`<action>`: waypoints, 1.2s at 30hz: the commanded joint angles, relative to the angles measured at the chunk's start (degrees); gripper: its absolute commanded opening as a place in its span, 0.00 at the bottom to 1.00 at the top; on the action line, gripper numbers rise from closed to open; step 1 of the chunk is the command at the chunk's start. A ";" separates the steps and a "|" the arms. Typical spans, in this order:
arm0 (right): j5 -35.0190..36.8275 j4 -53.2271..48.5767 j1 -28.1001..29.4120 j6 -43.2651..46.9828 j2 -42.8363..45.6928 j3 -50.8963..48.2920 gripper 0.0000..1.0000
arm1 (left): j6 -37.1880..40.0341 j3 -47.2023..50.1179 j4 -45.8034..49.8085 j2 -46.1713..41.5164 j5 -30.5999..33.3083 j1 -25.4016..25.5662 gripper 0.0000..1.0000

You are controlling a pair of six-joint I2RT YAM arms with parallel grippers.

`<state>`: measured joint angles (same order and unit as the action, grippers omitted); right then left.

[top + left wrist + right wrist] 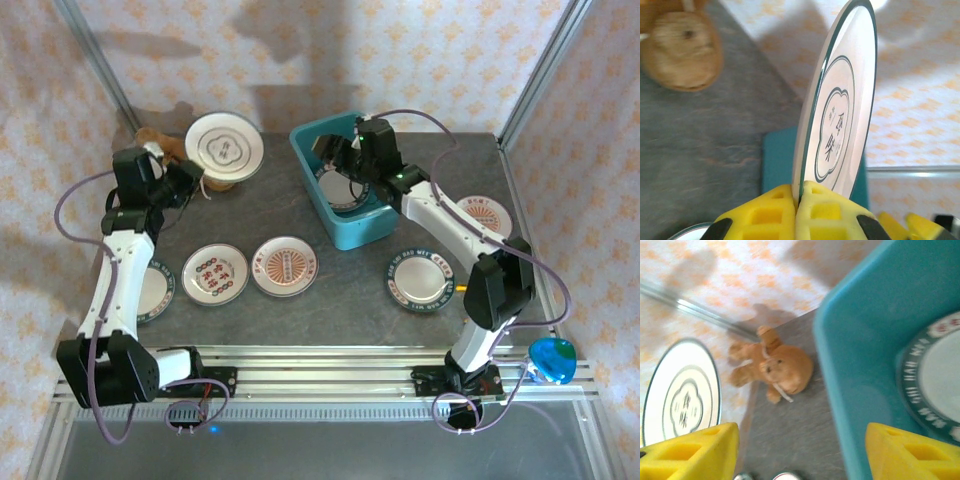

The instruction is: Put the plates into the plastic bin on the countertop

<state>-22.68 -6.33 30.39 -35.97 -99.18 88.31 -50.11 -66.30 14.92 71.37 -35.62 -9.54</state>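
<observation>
My left gripper [196, 178] [800, 194] is shut on the rim of a white plate [225, 147] [840, 100] with a dark green flower outline, held in the air left of the teal plastic bin [352, 236] [777, 160] [865, 350]. My right gripper [340, 156] [800, 455] hangs open over the bin's left rim with nothing between its fingers. A green-lettered plate [346, 190] [940, 375] lies inside the bin. On the countertop [330, 300] lie two orange-patterned plates [215, 274] [284, 266], a green-rimmed plate [425, 280], and another orange one [482, 212] partly under the right arm.
A brown teddy bear [160, 140] [682, 50] [782, 367] lies at the back left of the countertop, behind the held plate. One more plate [152, 290] is half hidden under the left arm. A small blue round object [552, 360] sits off the right front corner.
</observation>
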 commanded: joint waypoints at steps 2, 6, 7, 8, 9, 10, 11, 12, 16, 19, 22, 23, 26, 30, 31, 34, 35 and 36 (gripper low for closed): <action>-10.44 9.31 0.33 -2.12 -1.17 1.77 0.68 | -0.92 -5.77 -7.77 3.16 -4.63 3.67 0.00; -12.04 11.84 0.37 -3.01 -1.28 1.52 0.68 | -0.92 -8.34 -8.66 5.72 -5.17 6.42 0.00; -12.06 12.46 0.37 -3.22 -1.23 1.43 0.68 | -0.99 -8.70 -8.99 6.30 -5.17 7.07 0.00; -12.04 13.18 0.37 -3.53 -1.20 1.10 0.68 | -1.20 -8.97 -9.43 6.71 -5.24 7.48 0.00; -12.13 13.37 0.32 -3.80 -1.36 1.22 0.68 | -1.44 -9.10 -9.86 7.05 -5.30 7.82 0.00; -12.26 13.13 0.35 -3.93 -1.61 1.46 0.68 | -1.59 -9.24 -10.37 7.48 -5.25 8.17 0.00; -12.46 13.18 0.37 -4.14 -1.95 1.59 0.68 | -1.78 -9.43 -10.81 7.76 -5.34 8.52 0.00; -12.57 13.18 0.37 -4.55 -2.28 1.76 0.67 | -1.87 -9.76 -11.07 8.04 -5.43 8.86 0.00; -12.30 13.65 0.36 -6.00 -3.79 2.49 0.62 | -1.71 -10.72 -11.66 8.91 -5.76 9.96 0.00; -11.95 14.30 0.29 -7.40 -4.77 2.92 0.59 | -1.73 -11.12 -11.88 9.22 -6.04 10.20 0.00; -12.04 15.86 0.28 -8.86 -5.73 3.21 0.55 | -1.57 -11.30 -11.80 9.34 -6.31 10.41 0.00; -12.18 16.67 0.28 -9.39 -6.00 3.10 0.54 | -1.34 -11.34 -11.54 9.31 -6.23 10.50 0.00; -12.30 18.50 0.29 -11.23 -6.81 3.22 0.45 | -0.46 -11.44 -10.53 9.31 -6.09 10.68 0.00; -12.56 20.52 0.29 -13.27 -7.52 3.01 0.33 | 0.66 -11.48 -9.43 9.22 -5.61 10.86 0.00; -12.48 20.71 0.28 -13.63 -7.61 3.04 0.30 | 0.83 -11.48 -9.30 9.24 -5.56 10.86 0.00; -12.50 21.27 0.33 -14.28 -7.87 3.01 0.22 | 1.52 -11.74 -8.58 9.31 -5.21 11.03 0.00; -12.48 21.25 0.28 -14.38 -7.87 2.92 0.19 | 1.90 -11.98 -8.12 9.40 -4.96 11.10 0.00; -12.39 21.27 0.28 -14.42 -7.87 2.92 0.18 | 2.41 -12.22 -7.53 9.40 -4.67 11.21 0.00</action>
<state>-34.54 12.14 30.50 -49.60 -106.41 89.60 -49.84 -75.37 8.45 80.93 -40.01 0.97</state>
